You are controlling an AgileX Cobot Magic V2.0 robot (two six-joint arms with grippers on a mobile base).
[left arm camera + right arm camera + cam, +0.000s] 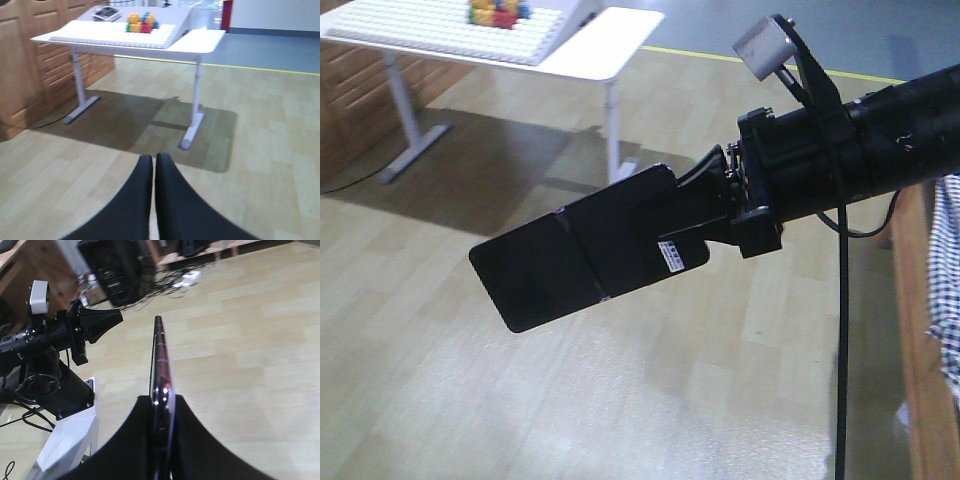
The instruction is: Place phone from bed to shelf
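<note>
Phone [575,260]: held in the air above the wood floor [440,380], on the near side of the white table [610,45]. Its flat black face is turned to the front camera and its free end tilts down. A small white sticker [682,254] sits near the gripped end.
Right gripper [695,210]: jaws clamped on one short end of the phone. In the right wrist view the phone [161,365] is edge-on, pinched between the two black fingers [135,440].
Left gripper [154,165]: jaws pressed together with nothing between them, pointing toward the white table.
White table: carries a pale studded board [115,34] with coloured blocks [141,22] on it.
Bed [947,260]: checked cloth over a wooden rail, far to the right of the white table and apart from the phone.
Wooden cabinets [30,65]: just left of the white table.
</note>
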